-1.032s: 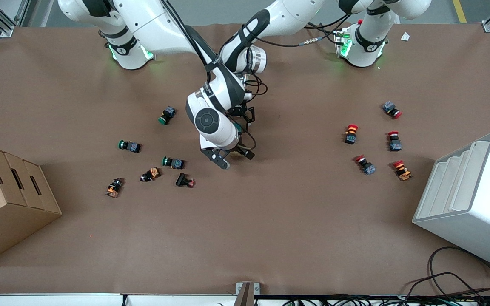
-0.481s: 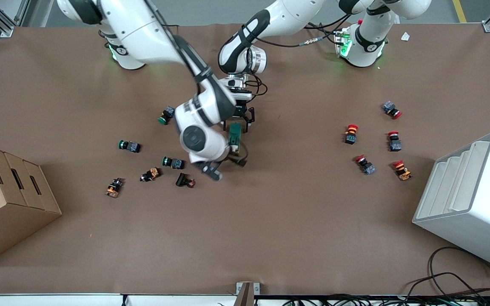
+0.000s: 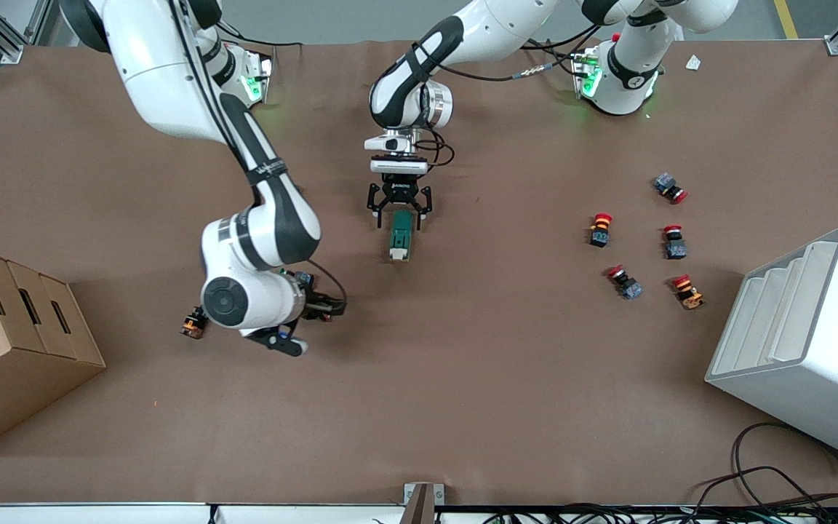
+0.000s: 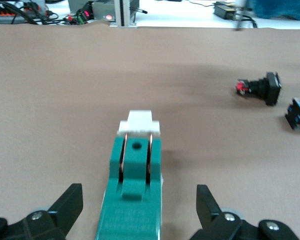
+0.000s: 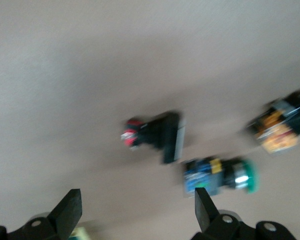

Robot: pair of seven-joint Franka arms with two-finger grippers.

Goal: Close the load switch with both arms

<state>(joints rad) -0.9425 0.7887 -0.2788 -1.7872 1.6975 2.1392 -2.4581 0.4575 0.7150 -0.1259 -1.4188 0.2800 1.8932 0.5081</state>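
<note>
The load switch [image 3: 399,239] is lying flat on the brown worktop [image 3: 463,378] near its middle, its dark-green body running lengthwise toward the front camera and its white lever end [image 4: 139,122] pointing that way. The left pincer [image 3: 399,209] is hanging just over the end of the switch nearest the robot bases, its jaws standing wide apart on either side of the green body and not touching it; in the left wrist view the black fingers [image 4: 70,205] are sitting well clear of the block [image 4: 135,195].

The right pincer [image 3: 284,338] is hovering over the cluster of push-buttons toward the right arm's end of the worktop, apart from the switch. Its jaws are also spread wide and gripping nothing; the right wrist view is showing a black button with a red tip [image 5: 155,134] and a green-capped button [image 5: 222,176] lying on the worktop beneath it, and an orange one [image 5: 280,127] beside them.

Red-capped buttons [image 3: 599,228] are lying toward the left arm's end of the worktop.
</note>
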